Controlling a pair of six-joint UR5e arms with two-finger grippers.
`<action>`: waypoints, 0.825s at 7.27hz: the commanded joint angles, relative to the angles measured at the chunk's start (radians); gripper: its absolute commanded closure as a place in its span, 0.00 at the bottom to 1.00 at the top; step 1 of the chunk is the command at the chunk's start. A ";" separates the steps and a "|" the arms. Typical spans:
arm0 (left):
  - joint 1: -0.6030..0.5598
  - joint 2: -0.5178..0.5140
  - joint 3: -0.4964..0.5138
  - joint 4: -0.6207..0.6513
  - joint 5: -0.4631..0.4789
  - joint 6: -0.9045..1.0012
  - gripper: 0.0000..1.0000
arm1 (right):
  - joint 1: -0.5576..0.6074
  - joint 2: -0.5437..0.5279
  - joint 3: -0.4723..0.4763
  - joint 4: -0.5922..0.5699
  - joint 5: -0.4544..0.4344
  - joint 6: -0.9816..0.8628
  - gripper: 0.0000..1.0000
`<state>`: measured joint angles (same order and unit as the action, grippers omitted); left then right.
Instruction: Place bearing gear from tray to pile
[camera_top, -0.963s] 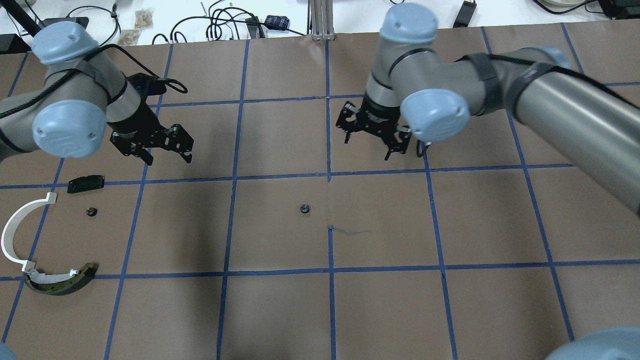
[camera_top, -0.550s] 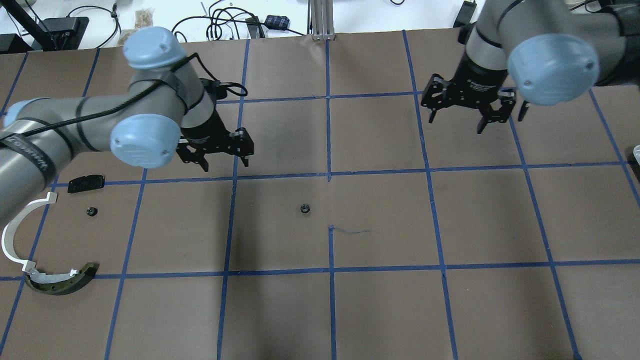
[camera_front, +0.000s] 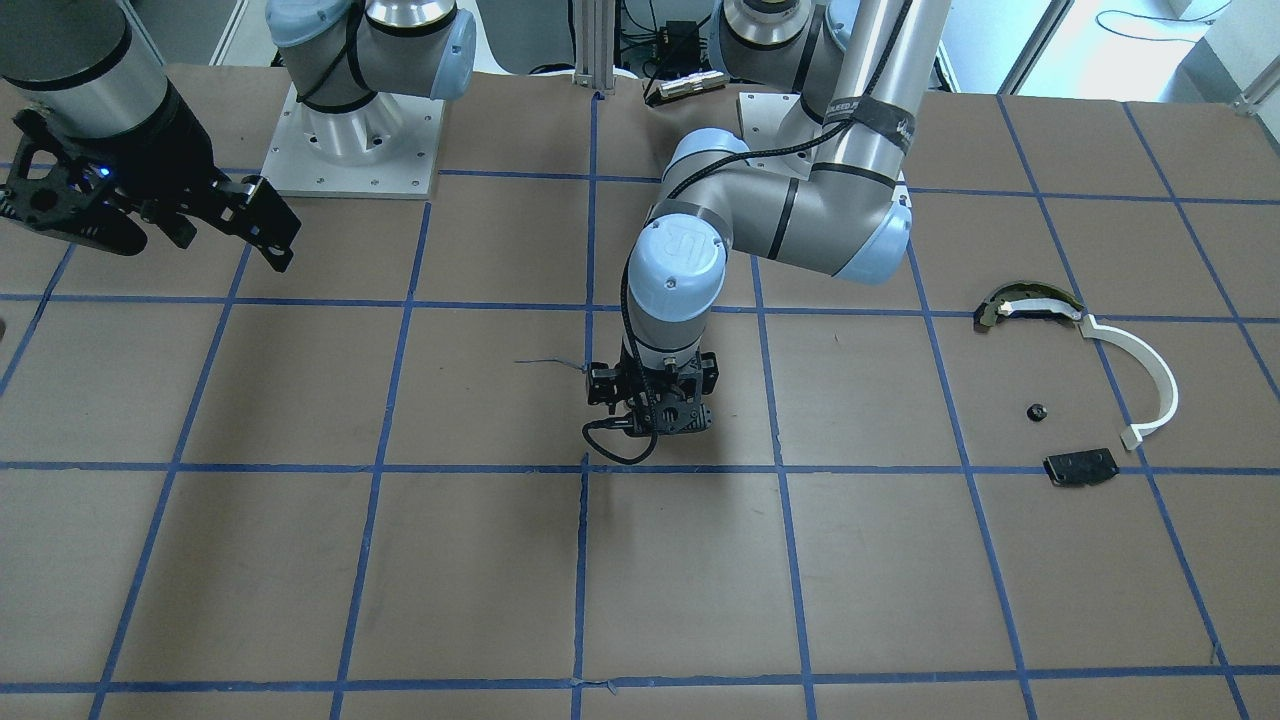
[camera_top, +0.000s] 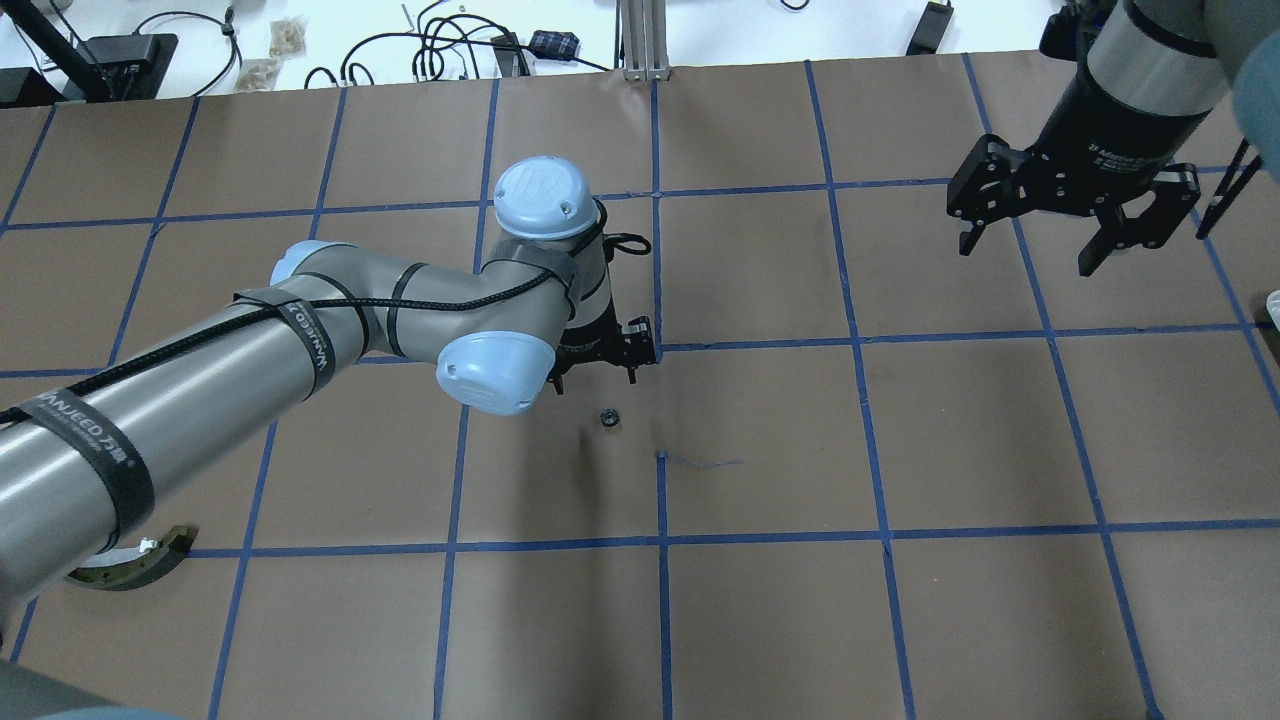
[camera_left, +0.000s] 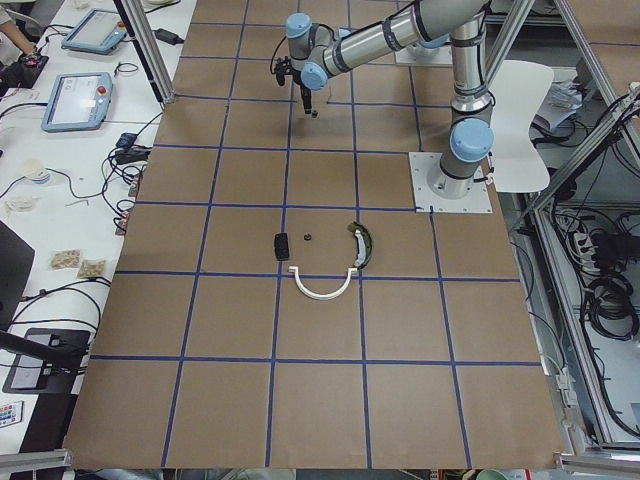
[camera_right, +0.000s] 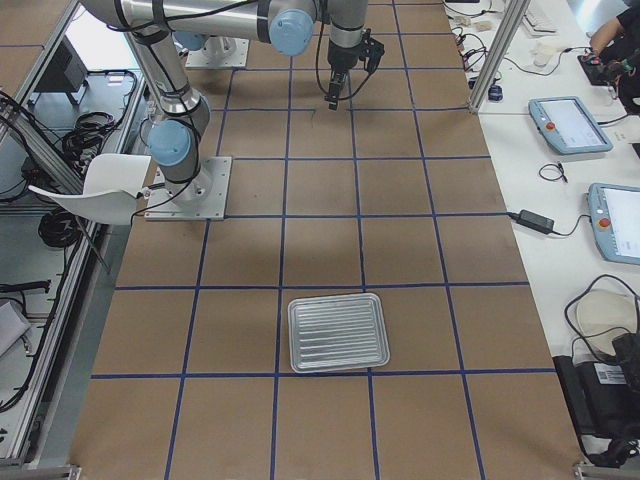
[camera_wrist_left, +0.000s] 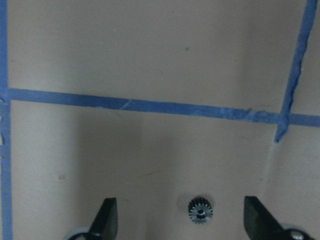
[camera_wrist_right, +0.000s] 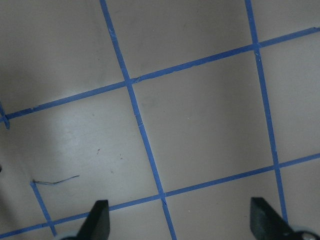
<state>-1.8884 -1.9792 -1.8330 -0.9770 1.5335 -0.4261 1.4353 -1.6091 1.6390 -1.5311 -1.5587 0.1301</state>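
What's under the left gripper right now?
The bearing gear lies on bare brown paper below the open left gripper, between its fingers, untouched. In the front-facing view the gripper covers it.

Both arms are smooth grey metal tubes joined by rounded housings with pale blue caps (camera_top: 540, 195). The left arm (camera_top: 200, 385) carries a black braided cable (camera_top: 440, 303) bound on by black straps, one strap (camera_top: 300, 335) printed with white lettering. The left hand (camera_top: 596, 382) and the right hand (camera_top: 1028, 250) are matte black, angular and two-fingered, and the right arm (camera_top: 1150, 50) rises from a square silver plate (camera_front: 285, 175) dotted with small screws.
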 joint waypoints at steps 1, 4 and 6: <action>-0.029 -0.016 -0.015 0.004 0.002 -0.014 0.10 | 0.022 -0.005 0.013 0.009 0.009 0.003 0.00; -0.031 -0.036 -0.025 0.000 0.002 -0.007 0.15 | 0.080 -0.008 0.019 0.005 -0.001 0.002 0.00; -0.031 -0.047 -0.023 0.004 0.001 -0.006 0.26 | 0.082 -0.002 0.022 0.018 -0.004 -0.009 0.00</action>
<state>-1.9189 -2.0197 -1.8558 -0.9747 1.5348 -0.4332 1.5152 -1.6145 1.6580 -1.5213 -1.5611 0.1296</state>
